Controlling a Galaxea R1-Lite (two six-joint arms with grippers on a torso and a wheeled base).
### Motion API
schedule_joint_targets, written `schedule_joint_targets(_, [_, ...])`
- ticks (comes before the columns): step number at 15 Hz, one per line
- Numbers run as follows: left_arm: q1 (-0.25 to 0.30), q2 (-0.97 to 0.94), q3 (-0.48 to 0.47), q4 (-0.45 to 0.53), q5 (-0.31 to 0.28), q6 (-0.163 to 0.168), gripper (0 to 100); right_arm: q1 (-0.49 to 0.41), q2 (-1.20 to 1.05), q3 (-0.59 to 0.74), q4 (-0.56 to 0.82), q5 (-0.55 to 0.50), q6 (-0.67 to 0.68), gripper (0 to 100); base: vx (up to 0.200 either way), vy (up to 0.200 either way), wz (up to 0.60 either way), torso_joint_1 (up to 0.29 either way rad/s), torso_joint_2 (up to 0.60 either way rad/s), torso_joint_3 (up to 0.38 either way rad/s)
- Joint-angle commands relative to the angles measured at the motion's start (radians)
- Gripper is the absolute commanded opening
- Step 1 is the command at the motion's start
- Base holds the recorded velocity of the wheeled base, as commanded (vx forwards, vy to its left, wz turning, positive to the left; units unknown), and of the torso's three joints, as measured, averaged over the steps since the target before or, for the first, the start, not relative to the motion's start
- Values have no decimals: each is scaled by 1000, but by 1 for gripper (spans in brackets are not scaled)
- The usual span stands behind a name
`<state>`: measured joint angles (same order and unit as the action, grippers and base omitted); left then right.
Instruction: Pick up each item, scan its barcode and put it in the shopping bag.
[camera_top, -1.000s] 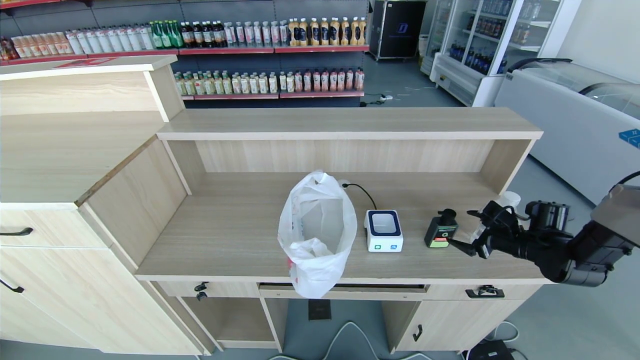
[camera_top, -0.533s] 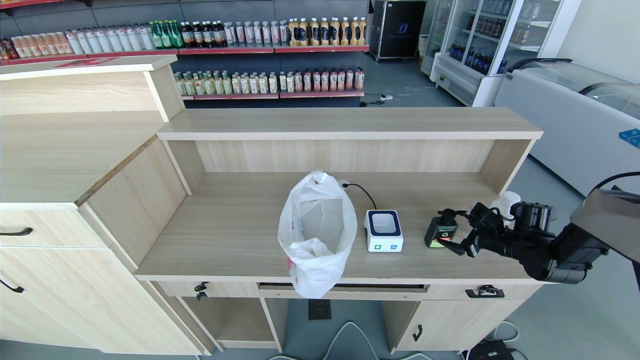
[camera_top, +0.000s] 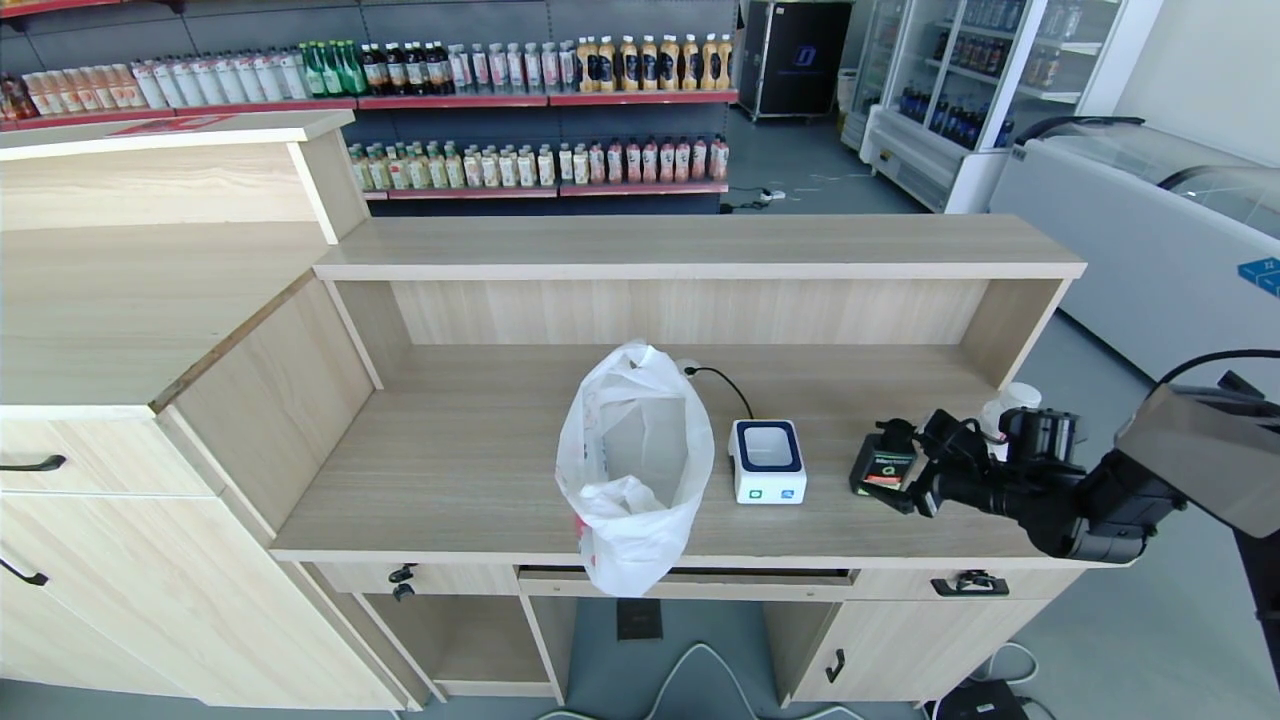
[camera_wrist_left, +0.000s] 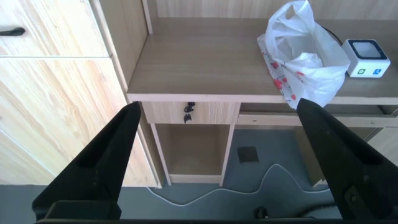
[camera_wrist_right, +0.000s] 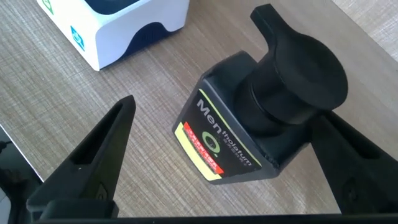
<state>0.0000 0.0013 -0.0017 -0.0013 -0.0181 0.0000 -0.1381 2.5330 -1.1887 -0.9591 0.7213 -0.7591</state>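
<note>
Dark pump bottle (camera_top: 882, 468) stood on the worktop (camera_top: 470, 470), right of centre in the head view, apparently upright. Its yellow-and-red label faced the front edge. In the right wrist view the bottle (camera_wrist_right: 249, 137) sat mid-frame, with the broad black pump head toward the upper right.

- **Handling (judged):** squat rigid plastic with a smooth, glossy skin, so likely slippery. Probably moderate weight if full, and not fragile.
- **Pump head:** the weak point, since it could swivel or press down. Not a place to grip.
- **Best hold:** across the flat sides of the body, below the shoulder, squarely enough that it would not twist out.
- **Barcode:** not seen on the face shown. It may be on the back, so the hold should leave that side uncovered.

Right gripper (camera_top: 890, 468) was level with the bottle. Its fingers (camera_wrist_right: 87, 168) were spread, one on each side of the body, with a gap showing on the left side only and nothing pinched.

The white scanner (camera_top: 768, 460) sat just left of the bottle in the head frame, near but apart, with its cable running toward the back. Further left, at frame centre, the white shopping bag (camera_top: 635, 465) stood with its mouth open and its lower part slumped over the front edge.

Left gripper (camera_wrist_left: 217, 106) was raised in front of the worktop, well apart from the bottle. Its fingers were spread wide and empty, and the bag (camera_wrist_left: 305, 53) showed at the upper right of the left wrist frame.
</note>
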Motion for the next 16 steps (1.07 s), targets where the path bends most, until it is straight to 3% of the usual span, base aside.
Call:
schedule_joint_targets(1, [0,0,0,0,0,0,100,6,13,-11,-1,0,-2,100,0,0,0,0,0,0])
schedule_joint_targets(9, [0,0,0,0,0,0,100,31,55,-43,5,1,4,100,0,0,0,0,0,0])
schedule_joint_targets(10, [0,0,0,0,0,0,100,31,59,-49,7,1,4,0,0,0,0,0,0,0])
schedule_joint_targets(16, [0,0,0,0,0,0,100,29,55,-55,-1,12,6,0,0,0,0,0,0,0])
